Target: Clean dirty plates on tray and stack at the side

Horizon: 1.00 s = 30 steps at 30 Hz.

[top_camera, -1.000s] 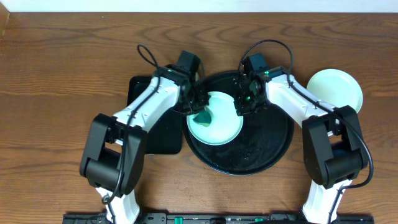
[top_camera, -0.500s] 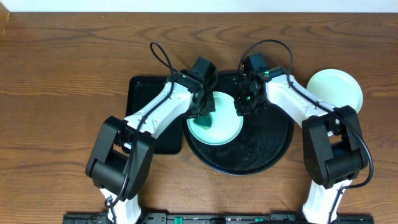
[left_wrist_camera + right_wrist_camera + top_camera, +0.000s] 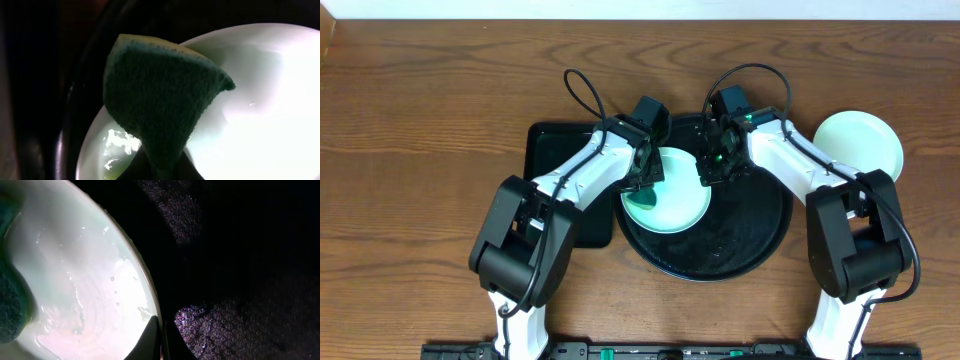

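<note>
Green sponge (image 3: 160,100) is clamped in the left gripper (image 3: 646,182) and laid on the wet mint plate (image 3: 672,208), which sits in the left half of the round black tray (image 3: 745,250). The right gripper (image 3: 161,341) has its jaws together at the plate's right rim (pinching or only pressing it, I cannot tell). A hard scrub could slide the slick plate out from that thin hold, or ride it up the tray's rim; wetness may spoil a later lift. A second plate (image 3: 858,148) waits on the table (image 3: 420,100), far right. No brand, label or writing is readable
</note>
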### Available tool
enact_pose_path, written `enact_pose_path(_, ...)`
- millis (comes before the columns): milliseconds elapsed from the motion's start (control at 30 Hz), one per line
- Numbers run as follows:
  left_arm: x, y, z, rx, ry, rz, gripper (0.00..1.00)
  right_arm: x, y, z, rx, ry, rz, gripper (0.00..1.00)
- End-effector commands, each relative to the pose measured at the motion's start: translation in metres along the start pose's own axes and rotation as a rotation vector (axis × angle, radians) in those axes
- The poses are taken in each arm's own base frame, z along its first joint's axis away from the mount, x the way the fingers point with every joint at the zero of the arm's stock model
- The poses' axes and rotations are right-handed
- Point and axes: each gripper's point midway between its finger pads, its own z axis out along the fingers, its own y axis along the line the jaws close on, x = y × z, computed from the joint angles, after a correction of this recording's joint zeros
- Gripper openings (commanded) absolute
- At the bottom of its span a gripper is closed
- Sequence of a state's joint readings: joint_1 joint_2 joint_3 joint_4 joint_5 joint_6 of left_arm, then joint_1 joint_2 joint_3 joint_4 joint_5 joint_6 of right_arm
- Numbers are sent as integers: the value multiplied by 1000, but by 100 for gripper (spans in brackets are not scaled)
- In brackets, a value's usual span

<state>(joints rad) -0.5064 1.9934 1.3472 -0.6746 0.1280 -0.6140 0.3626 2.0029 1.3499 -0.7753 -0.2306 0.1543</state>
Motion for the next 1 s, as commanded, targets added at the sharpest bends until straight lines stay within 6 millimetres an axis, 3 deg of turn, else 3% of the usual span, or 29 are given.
enact_pose_path(0,23,-5,21,20,114,-11,7,4,0,7,17,18,-6,1)
enact_pose_path(300,44,-56,11,279,241,20,7,5,3,8,17,19,-13,1)
enact_pose_path(467,42,-65,8,330,242,26,7,5,3,8,17,19,-13,1)
enact_pose_path(600,31,-71,-10,365,190,76,8,5,5,8,16,20,-18,1)
enact_pose_path(800,3,-56,-50,279,-7,82,8,5,4,8,17,21,-18,1)
enact_pose_path(967,-12,-23,-71,108,-143,63,7,5,5,8,16,21,-19,1)
